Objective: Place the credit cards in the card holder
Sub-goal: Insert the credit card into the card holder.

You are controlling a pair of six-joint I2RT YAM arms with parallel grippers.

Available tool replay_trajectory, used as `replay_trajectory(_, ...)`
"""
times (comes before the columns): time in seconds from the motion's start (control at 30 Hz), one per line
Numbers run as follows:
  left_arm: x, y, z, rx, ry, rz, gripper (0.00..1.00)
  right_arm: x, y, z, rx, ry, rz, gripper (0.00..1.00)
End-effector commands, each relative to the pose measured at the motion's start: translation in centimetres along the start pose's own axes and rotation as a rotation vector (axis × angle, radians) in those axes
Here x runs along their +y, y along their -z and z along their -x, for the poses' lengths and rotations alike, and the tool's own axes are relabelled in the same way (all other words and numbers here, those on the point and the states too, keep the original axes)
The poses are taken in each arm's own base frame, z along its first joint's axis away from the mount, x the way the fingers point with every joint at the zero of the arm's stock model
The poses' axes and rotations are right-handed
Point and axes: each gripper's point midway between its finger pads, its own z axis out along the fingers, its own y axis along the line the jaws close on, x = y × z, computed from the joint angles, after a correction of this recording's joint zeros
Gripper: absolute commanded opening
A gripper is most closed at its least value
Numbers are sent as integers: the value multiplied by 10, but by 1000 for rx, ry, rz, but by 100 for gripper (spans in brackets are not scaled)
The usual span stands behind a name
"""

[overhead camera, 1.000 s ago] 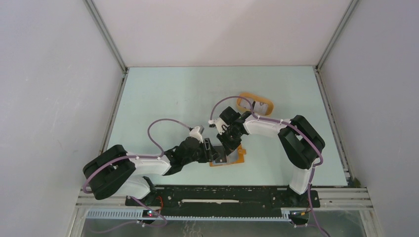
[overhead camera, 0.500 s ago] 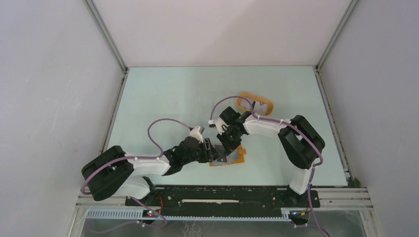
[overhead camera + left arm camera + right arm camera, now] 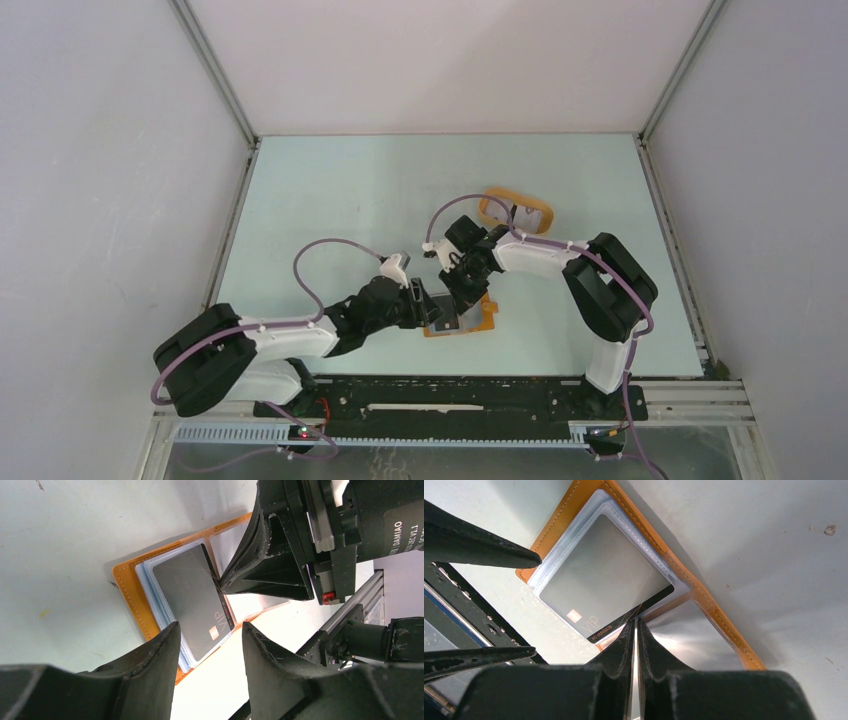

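Observation:
The orange-brown card holder (image 3: 482,318) lies open on the table near the front, its clear sleeves up; it also shows in the left wrist view (image 3: 125,585) and the right wrist view (image 3: 719,615). A dark grey credit card (image 3: 192,600) marked VIP lies flat on the sleeves (image 3: 599,585). My right gripper (image 3: 634,621) is shut, its tips touching the card's edge (image 3: 220,580). My left gripper (image 3: 210,625) is open and empty, just above the holder's near-left side (image 3: 425,305).
An oval orange-rimmed tray (image 3: 497,200) with something pale in it stands behind the right arm. The two grippers are close together over the holder. The black base rail (image 3: 450,392) runs along the table's front edge.
My left arm's elbow has shifted a little to the left and down; its gripper stays by the holder. The right arm and the card have not visibly moved.

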Motion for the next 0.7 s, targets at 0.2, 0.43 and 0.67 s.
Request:
replay_trajectory(0.2,-17,-3,18,-49,-24,-43,54,0,-3,5,-1,2,9,11)
replay_trajectory(0.43,-17,-10,15,-34,-9,-51,54,1,-3,5,-2,1,11,11)
replay_trajectory(0.67,-14,-11,13,-27,-7,-44,54,1,-2,5,-3,2,13,11)
